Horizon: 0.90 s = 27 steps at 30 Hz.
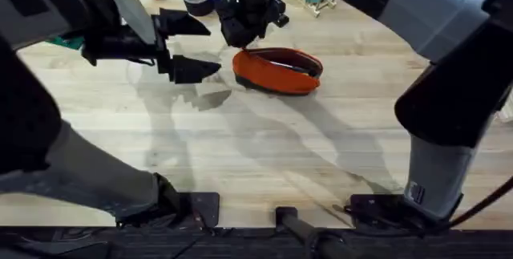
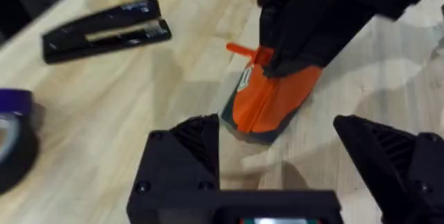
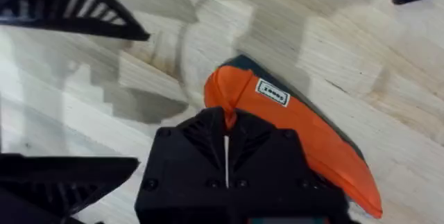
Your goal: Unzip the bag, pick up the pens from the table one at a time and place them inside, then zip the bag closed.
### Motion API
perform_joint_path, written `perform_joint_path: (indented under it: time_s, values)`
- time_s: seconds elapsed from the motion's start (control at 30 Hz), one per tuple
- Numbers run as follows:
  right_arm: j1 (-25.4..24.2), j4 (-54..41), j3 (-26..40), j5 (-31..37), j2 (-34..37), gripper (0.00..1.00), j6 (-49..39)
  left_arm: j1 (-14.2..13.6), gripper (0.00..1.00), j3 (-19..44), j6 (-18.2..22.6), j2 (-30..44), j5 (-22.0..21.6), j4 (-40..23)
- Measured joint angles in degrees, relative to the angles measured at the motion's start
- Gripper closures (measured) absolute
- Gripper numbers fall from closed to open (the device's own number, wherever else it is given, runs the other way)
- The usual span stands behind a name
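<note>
On the plank table [image 1: 264, 147] our bag [image 1: 276, 70] lies far of centre. Our right gripper [image 3: 225, 153] is clenched on its zip end; our left gripper [image 1: 183, 45] hovers released just left. Zipping seems underway; next we need 1 steady pull.

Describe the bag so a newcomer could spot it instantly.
On the wooden table, look toward the far middle, just beneath the right gripper, which is shut on its end. The bag is the long, rounded orange pouch with a dark base, unlike the flat black stapler.
</note>
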Motion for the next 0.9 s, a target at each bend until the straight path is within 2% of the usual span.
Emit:
perform_joint_path:
  time_s: [0.27,0.47,0.57,0.7,0.8,0.9]
  values:
    - [0.0,0.0,0.1,0.0,0.0,0.973,0.0,-1.3,0.008,0.0,0.1,7.3,1.8,1.9]
    - [0.0,0.1,0.1,0.0,0.0,0.973,0.0,-3.9,0.012,0.0,0.1,10.6,3.9,5.3]
    - [0.0,0.1,0.1,0.0,0.0,0.973,0.0,-5.6,0.093,0.0,0.2,12.2,4.9,7.4]
    - [0.0,0.1,0.1,0.0,0.0,0.973,0.0,-7.2,0.106,0.0,0.3,14.4,7.5,7.9]
    - [0.0,0.1,0.1,0.0,0.0,0.973,0.0,-7.6,0.125,0.0,0.3,15.5,9.3,8.1]
    - [0.0,0.1,0.2,0.0,0.0,0.973,0.0,-7.6,0.189,0.0,0.2,15.8,10.5,8.1]
